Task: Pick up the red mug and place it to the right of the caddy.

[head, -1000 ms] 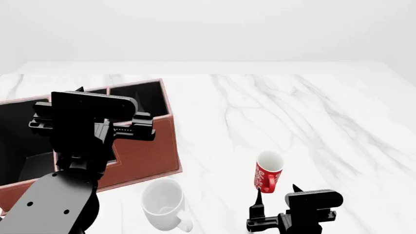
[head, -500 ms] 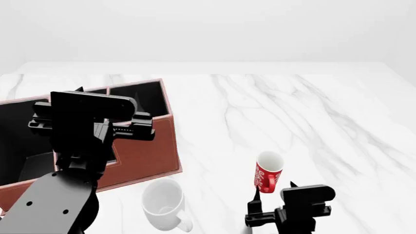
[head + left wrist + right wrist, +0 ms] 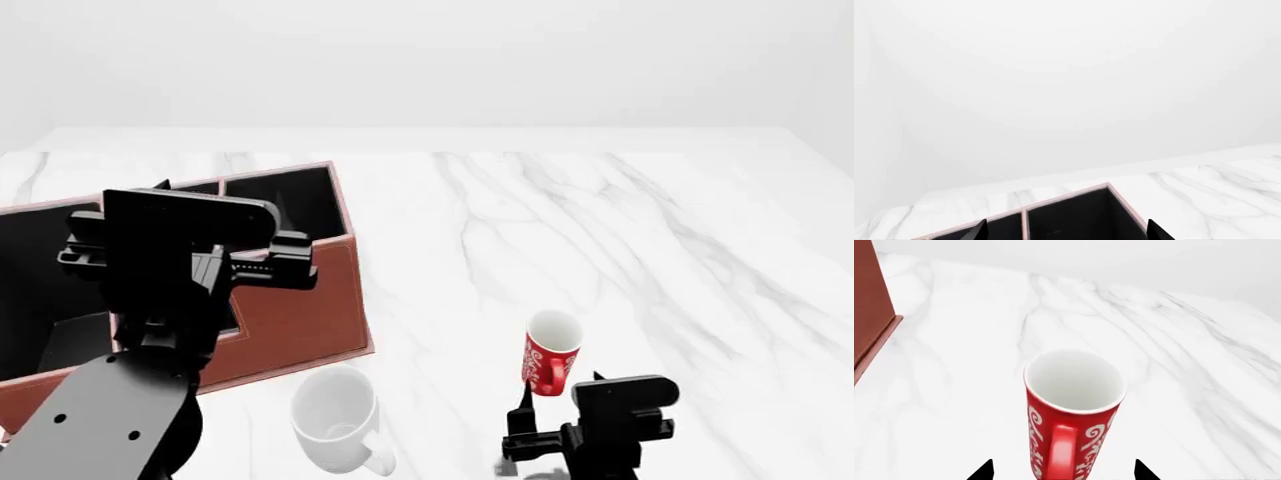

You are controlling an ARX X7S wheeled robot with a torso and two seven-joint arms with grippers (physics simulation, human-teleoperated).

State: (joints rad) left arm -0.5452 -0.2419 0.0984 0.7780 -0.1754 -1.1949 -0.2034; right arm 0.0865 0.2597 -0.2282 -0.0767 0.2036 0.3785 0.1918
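No readable text, label, brand, number or sign appears in any view. The red mug (image 3: 1074,412) carries only a white swirly pattern on its side, ornament and not letters as far as the right wrist view shows. The caddy (image 3: 300,310) has plain reddish-brown walls with no marking.

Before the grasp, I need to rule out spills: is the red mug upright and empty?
Upright and empty: the red mug stands on the table, opening up, and its white interior shows nothing inside.
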